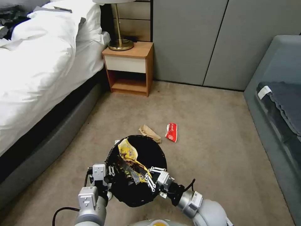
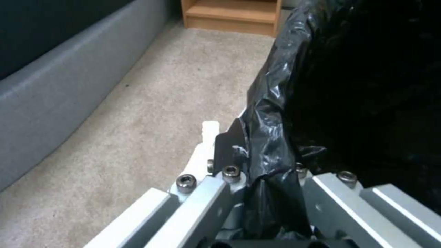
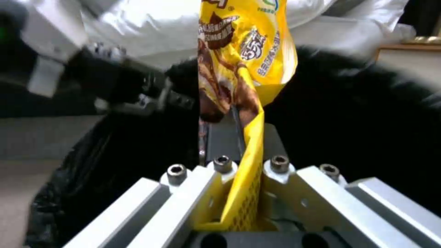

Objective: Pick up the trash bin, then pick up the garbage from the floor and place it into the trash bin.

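Note:
The trash bin (image 1: 152,153), showing its glossy black liner, hangs above the carpet in front of me. My left gripper (image 1: 108,175) is shut on the bin's left rim; up close, the liner (image 2: 349,86) is bunched between that gripper's (image 2: 262,168) fingers. My right gripper (image 1: 150,177) is at the bin's right rim, shut on a yellow snack wrapper (image 1: 128,152) that lies across the bin's mouth. In the right wrist view the wrapper (image 3: 239,69) stands up from the closed right gripper (image 3: 243,165). On the floor beyond the bin lie a brown paper bag (image 1: 150,133) and a red wrapper (image 1: 171,131).
A bed (image 1: 37,62) with white bedding runs along the left. A wooden nightstand (image 1: 130,67) with a brass lamp stands at the back. A grey sofa (image 1: 276,103) lines the right side. Open carpet lies between them.

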Tool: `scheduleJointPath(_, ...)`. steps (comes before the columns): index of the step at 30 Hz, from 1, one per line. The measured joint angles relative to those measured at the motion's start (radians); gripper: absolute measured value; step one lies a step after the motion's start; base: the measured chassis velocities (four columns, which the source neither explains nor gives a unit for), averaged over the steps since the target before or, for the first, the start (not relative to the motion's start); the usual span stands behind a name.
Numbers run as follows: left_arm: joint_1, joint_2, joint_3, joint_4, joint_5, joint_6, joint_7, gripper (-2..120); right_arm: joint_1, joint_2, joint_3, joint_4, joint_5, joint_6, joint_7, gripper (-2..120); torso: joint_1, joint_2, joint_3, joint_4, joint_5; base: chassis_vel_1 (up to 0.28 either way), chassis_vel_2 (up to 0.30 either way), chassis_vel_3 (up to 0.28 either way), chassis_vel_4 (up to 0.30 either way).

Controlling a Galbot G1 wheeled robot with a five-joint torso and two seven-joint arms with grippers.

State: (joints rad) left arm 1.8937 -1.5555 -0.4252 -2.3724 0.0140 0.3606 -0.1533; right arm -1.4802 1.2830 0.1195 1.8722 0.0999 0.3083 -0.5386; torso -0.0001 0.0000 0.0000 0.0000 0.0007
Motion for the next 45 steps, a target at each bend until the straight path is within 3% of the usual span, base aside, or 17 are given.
scheduleJointPath(3, 0.005, -0.001, 0.004, 0.000, 0.000, -0.001, 0.000, 1, 0.015, 0.008, 0.000, -0.026, -0.007, 0.000, 0.010, 0, 0.000, 0.000, 0.000, 0.0000, -0.0009, 0.000, 0.000, 0.000, 0.000)
scheduleJointPath(8, 0.009, -0.004, 0.007, 0.000, 0.000, -0.003, 0.000, 1, 0.020, 0.010, 0.002, -0.047, -0.014, 0.003, 0.016, 12, 0.000, 0.000, 0.000, 0.0000, -0.0006, 0.000, 0.000, 0.000, 0.000)
scheduleJointPath(31, 0.002, -0.004, 0.004, -0.001, 0.002, -0.003, -0.001, 1, -0.014, 0.003, 0.027, -0.020, -0.014, 0.032, 0.013, 98, 0.000, 0.000, 0.000, 0.0000, -0.0006, 0.000, 0.000, 0.000, 0.000)
scheduleJointPath(37, 0.003, -0.002, 0.000, -0.002, 0.001, -0.003, -0.001, 1, -0.024, -0.001, 0.036, 0.003, -0.014, 0.042, 0.010, 100, 0.000, 0.000, 0.000, 0.0000, -0.0006, 0.000, 0.000, 0.000, 0.000)
scheduleJointPath(45, 0.003, 0.003, -0.020, 0.005, -0.004, -0.005, -0.002, 1, -0.064, -0.009, 0.083, 0.213, 0.003, 0.060, 0.105, 100, 0.000, 0.000, 0.000, 0.0001, -0.0007, 0.000, 0.000, 0.000, 0.000)
